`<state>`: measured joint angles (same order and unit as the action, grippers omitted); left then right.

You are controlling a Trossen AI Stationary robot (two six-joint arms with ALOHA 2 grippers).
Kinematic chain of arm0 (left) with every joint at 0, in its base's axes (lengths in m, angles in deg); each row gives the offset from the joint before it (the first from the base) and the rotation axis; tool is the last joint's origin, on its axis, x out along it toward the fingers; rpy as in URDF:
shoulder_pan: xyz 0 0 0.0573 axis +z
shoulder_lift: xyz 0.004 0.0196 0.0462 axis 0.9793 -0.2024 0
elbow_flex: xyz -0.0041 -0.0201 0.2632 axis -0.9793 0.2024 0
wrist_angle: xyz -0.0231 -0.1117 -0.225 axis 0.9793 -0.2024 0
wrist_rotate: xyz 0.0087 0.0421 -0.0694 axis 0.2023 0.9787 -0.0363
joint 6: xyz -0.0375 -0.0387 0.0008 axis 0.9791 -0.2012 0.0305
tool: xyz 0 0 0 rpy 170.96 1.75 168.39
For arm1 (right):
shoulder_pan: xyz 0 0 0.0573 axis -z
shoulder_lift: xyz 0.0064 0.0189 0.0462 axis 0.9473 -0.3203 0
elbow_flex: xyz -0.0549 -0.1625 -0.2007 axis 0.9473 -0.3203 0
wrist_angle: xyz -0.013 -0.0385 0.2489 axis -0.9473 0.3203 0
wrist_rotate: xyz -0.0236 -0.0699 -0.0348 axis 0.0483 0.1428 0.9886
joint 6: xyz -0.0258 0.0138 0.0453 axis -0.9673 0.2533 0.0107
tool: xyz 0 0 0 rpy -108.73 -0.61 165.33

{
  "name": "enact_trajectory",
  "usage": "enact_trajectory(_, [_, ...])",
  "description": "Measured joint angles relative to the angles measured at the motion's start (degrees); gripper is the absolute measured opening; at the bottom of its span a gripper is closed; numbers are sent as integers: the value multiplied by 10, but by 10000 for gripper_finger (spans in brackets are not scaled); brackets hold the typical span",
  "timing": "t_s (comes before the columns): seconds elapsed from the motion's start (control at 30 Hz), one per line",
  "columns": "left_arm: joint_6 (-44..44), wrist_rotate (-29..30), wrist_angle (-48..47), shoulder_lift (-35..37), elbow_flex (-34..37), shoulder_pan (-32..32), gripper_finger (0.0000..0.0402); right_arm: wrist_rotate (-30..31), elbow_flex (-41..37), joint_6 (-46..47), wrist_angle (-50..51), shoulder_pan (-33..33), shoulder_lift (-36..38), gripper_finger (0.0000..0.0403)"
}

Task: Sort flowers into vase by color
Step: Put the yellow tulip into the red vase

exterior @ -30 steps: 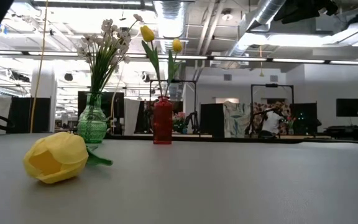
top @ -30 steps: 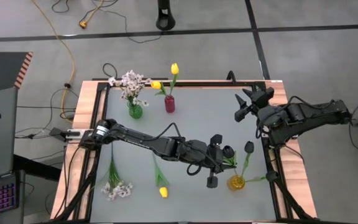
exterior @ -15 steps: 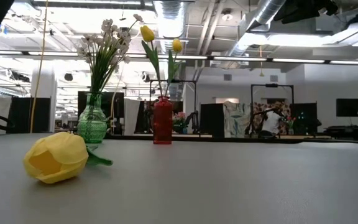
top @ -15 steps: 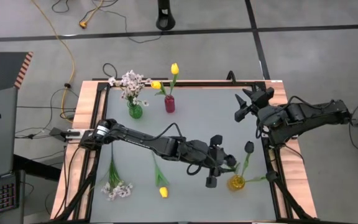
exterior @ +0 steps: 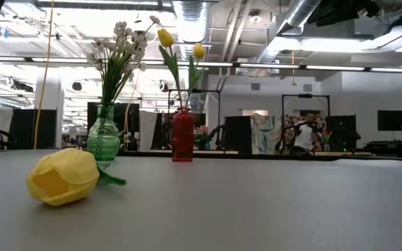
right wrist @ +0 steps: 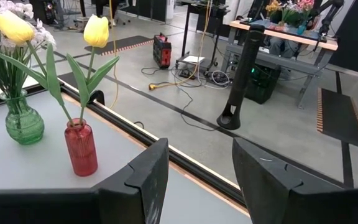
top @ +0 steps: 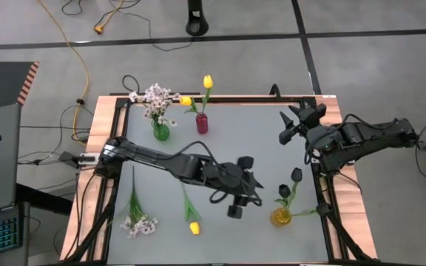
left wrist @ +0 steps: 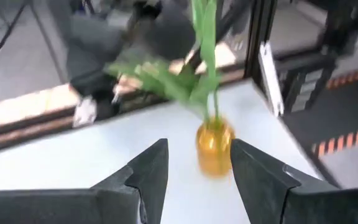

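Observation:
A yellow vase (top: pixel 281 216) near the table's right edge holds three dark tulips (top: pixel 296 175), their stems (left wrist: pixel 207 62) in its neck. My left gripper (top: pixel 256 189) stands open just left of the vase (left wrist: pixel 214 149), touching nothing. At the far side, a red vase (top: pixel 202 123) holds two yellow tulips (top: pixel 207 81), and a green vase (top: pixel 160 131) holds white blossoms (top: pixel 155 100). A yellow tulip (top: pixel 194 227) and a white spray (top: pixel 139 224) lie flat near the front left. My right gripper (top: pixel 291 125) waits open at the far right.
The table has a raised wooden rim (top: pixel 106 148) and a dark frame along its right side (top: pixel 324 199). The loose yellow tulip's head (exterior: pixel 63 176) lies close to the low camera. Bare grey tabletop (top: pixel 250 140) spreads between the vases.
My left gripper has opened and let go of a dark tulip, then drawn back toward the table's left edge. The tulip now stands in the yellow vase beside the two other dark ones.

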<state>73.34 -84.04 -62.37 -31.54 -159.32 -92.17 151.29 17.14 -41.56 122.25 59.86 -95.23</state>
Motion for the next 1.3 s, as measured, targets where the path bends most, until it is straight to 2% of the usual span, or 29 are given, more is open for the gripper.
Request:
enact_trajectory(0.23, [-16,62,-248,73,0,1,161,0,0,-1,1,0,0,203])
enact_trajectory(0.43, [52,86,-482,106,1,1,161,-24,0,1,15,5,0,203])
enact_trajectory(0.57, [81,77,-543,121,48,0,161,-68,0,24,31,34,0,203])
enact_trajectory(0.73, [83,61,-539,139,153,-2,161,-108,0,25,57,83,0,203])
enact_trajectory(0.97, [41,29,-453,146,298,-1,161,-191,0,25,66,153,-6,203])
enact_trajectory(1.1, [13,3,-386,145,354,-1,161,-232,0,24,68,194,-28,203])
enact_trajectory(1.3, [-24,-25,-287,145,413,-3,161,-256,0,11,68,241,-67,203])
